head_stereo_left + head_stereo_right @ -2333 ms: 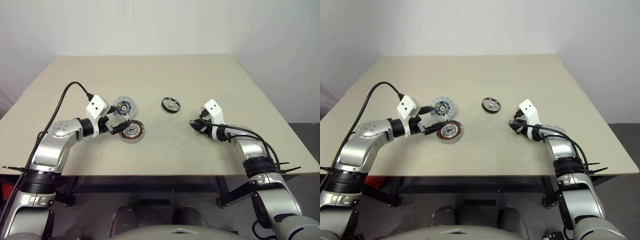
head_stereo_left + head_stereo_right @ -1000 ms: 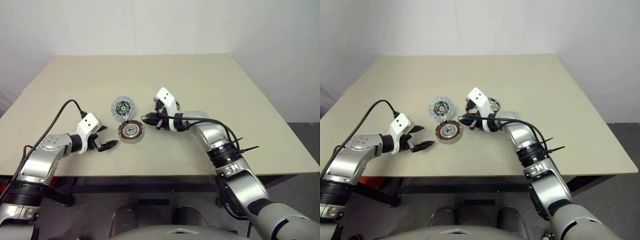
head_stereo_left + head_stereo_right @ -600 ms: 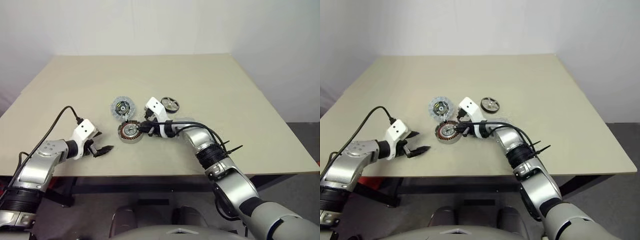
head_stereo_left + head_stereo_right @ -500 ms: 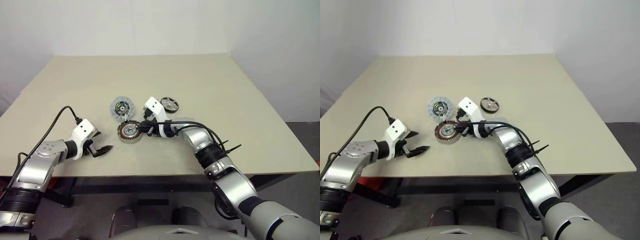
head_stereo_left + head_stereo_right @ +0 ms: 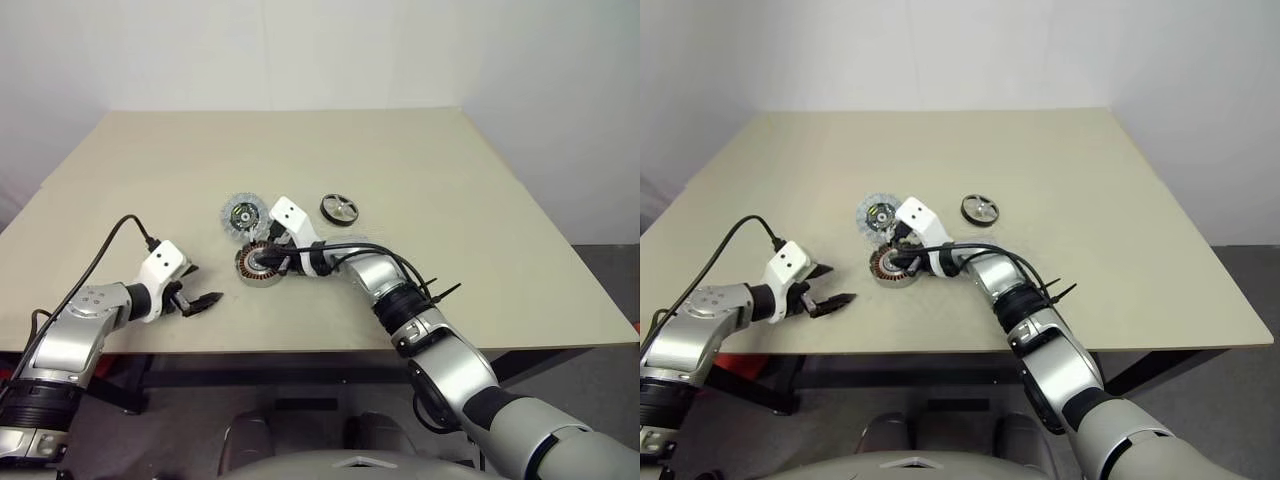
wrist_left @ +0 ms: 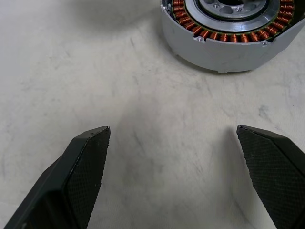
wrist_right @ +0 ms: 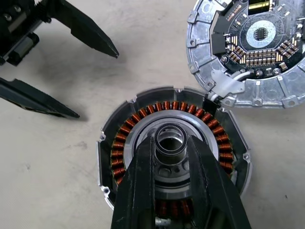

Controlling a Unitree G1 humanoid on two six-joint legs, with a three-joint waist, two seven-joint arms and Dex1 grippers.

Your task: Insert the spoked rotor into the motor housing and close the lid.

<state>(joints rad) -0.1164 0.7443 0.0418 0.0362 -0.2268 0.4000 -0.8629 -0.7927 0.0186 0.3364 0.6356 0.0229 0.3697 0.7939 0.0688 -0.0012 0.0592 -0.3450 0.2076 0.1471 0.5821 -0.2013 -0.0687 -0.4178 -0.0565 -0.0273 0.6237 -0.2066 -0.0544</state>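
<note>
Right gripper (image 7: 170, 157): swung across from the table's right half to the motor housing (image 5: 262, 263), now poised right over its centre, probably to steady or shift it ahead of insertion. Left gripper (image 5: 200, 299): drawn back from the housing toward the table's near-left edge, likely to clear the way for the other arm. Spoked rotor (image 5: 340, 208): flat on the table (image 5: 420, 160), well right of the housing toward mid-table, untouched; insertion not yet begun. Lid (image 5: 244, 214): face-up just behind the housing on the far side, circuit board showing, rim at or nearly at the housing's rim in the right wrist view; contact not certain. Housing: upright on the table's middle-left, copper coils ringing a pale central hub. Right jaws: narrowly parted, one finger (image 7: 143, 191) on each side of the small raised bore ring at the hub; whether pinching it or only bracketing it cannot be told. Left jaws: spread fully wide, empty, fingertips (image 6: 90, 152) low over bare table, housing near but apart.
</note>
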